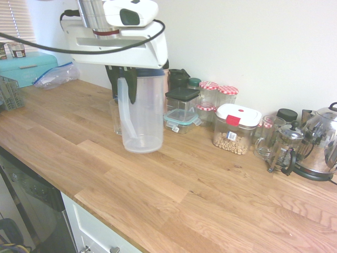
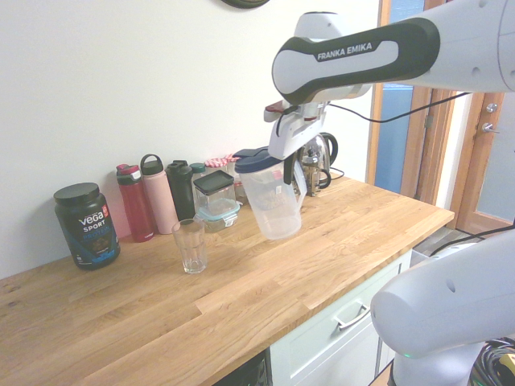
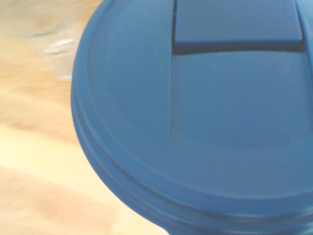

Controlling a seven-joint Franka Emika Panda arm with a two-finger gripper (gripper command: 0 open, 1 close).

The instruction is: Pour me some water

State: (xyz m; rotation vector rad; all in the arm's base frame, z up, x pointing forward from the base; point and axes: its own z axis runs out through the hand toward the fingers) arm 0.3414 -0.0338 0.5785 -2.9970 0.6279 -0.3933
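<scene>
Above the wooden counter [image 2: 338, 241], clear of its surface, hangs a clear plastic jug [image 2: 273, 199] with a blue lid [image 3: 205, 122], held near its top by the gripper [image 2: 283, 165], whose fingers are clamped shut on it. The jug is tilted slightly; whether it holds any water is hard to tell, since the wall looks nearly empty in both outside views. The drinking glass [image 2: 190, 245] stands upright on the counter, apart from the jug and off to one side of it, and looks empty.

So the pick-up is done: the jug is gripped and off the counter. Left, by my reading, are bringing the spout over the glass, tipping the jug, and setting it back down.

Behind the glass, along the wall, stand a black protein tub [image 2: 86, 224], a red bottle [image 2: 136, 203], a pink bottle [image 2: 158, 195] and a black bottle [image 2: 181, 189], then a lidded storage box [image 2: 215, 194]. Further along are a container of nuts [image 1: 236, 129] and a metal kettle [image 1: 322, 142].
</scene>
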